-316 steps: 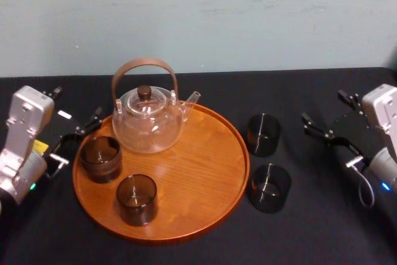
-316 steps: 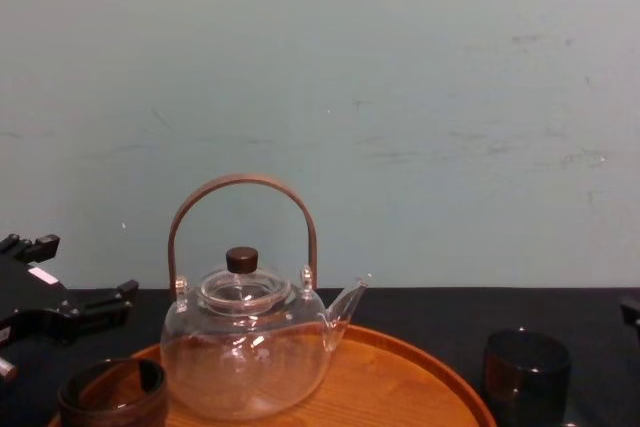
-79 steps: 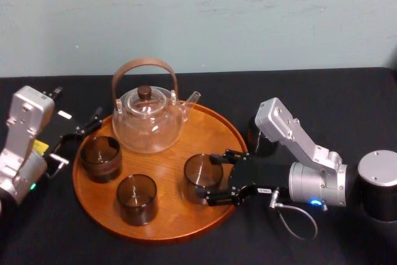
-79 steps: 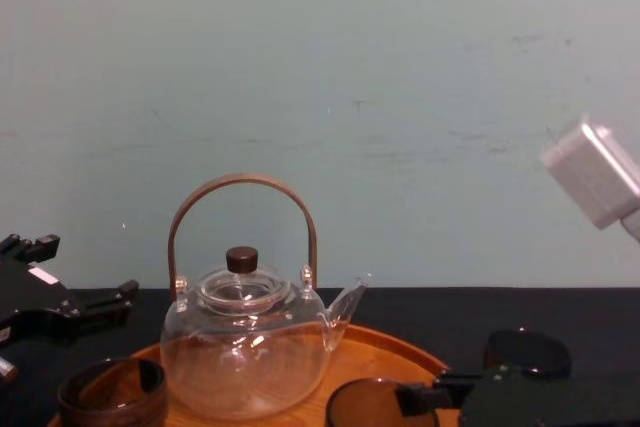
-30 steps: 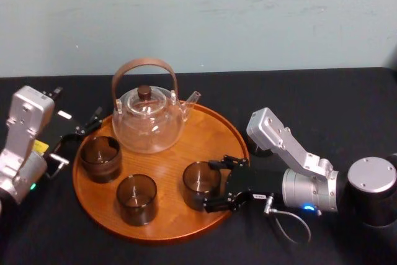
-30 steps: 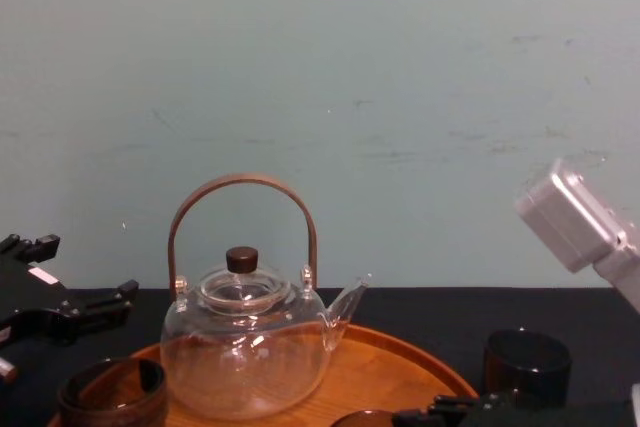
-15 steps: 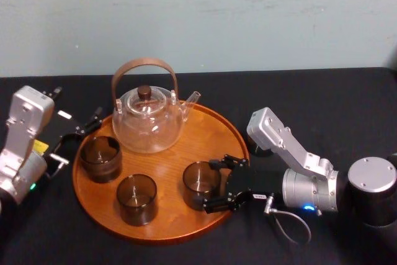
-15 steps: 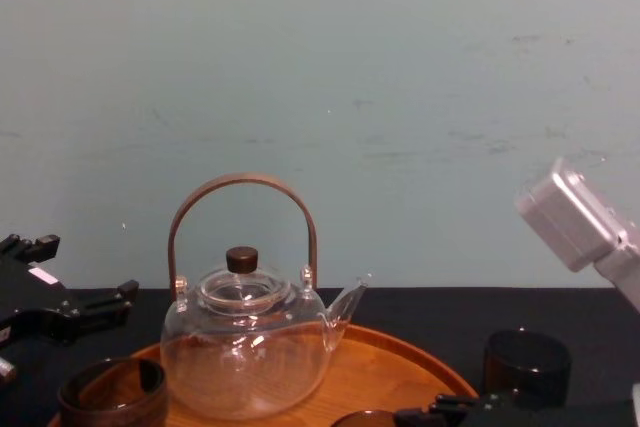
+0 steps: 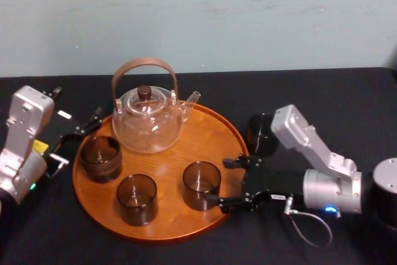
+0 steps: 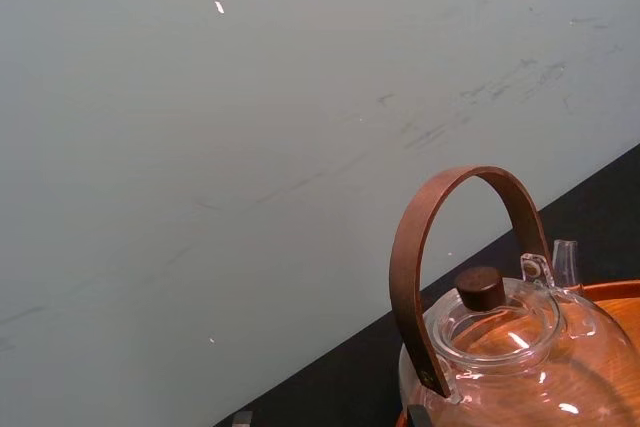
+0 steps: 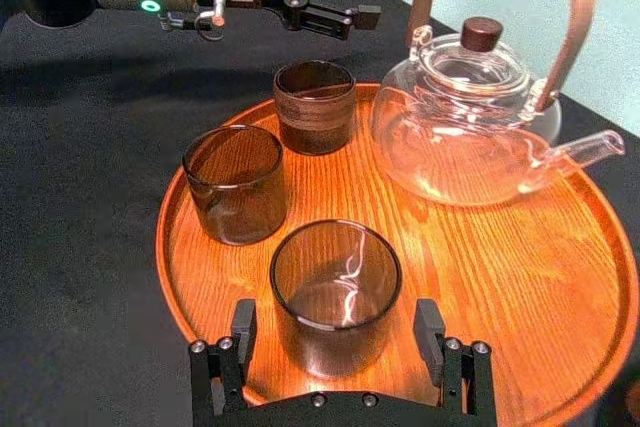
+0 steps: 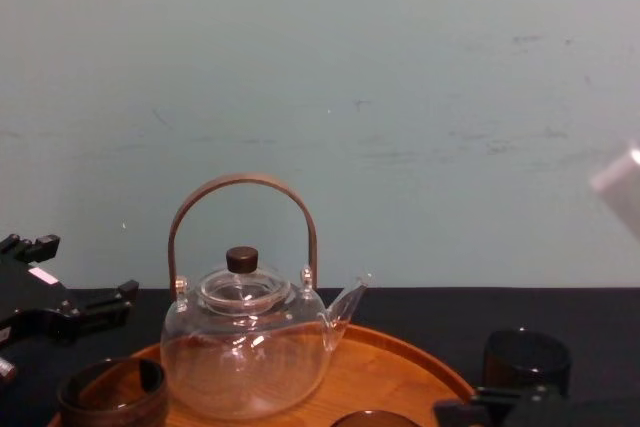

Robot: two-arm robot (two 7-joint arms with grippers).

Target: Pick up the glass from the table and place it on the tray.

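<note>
Right pincer (image 9: 223,182): spread wide and gripping nothing. In the right wrist view its fingers (image 11: 243,335) stand either side of the glass (image 11: 336,292) with a gap at each wall.

Glass: upright on the tray (image 9: 186,231), front right part, near the rim.

Progress (judged): placement looks done. What is left is backing the right arm off without nudging the glass. A dark glass (image 9: 262,134) stands on the table (image 9: 335,91) just beside the tray's right rim, possibly the next one to fetch.

Room: two other glasses (image 9: 137,198) sit to the left of the placed one, the nearer close but apart. Teapot (image 9: 147,119) is well apart at the back. A straight pull to the right over the low rim looks open; the arm's grey body passes near the dark glass, so watch that side.

Left pincer (image 9: 75,141): parked, spread, at the tray's left rim
</note>
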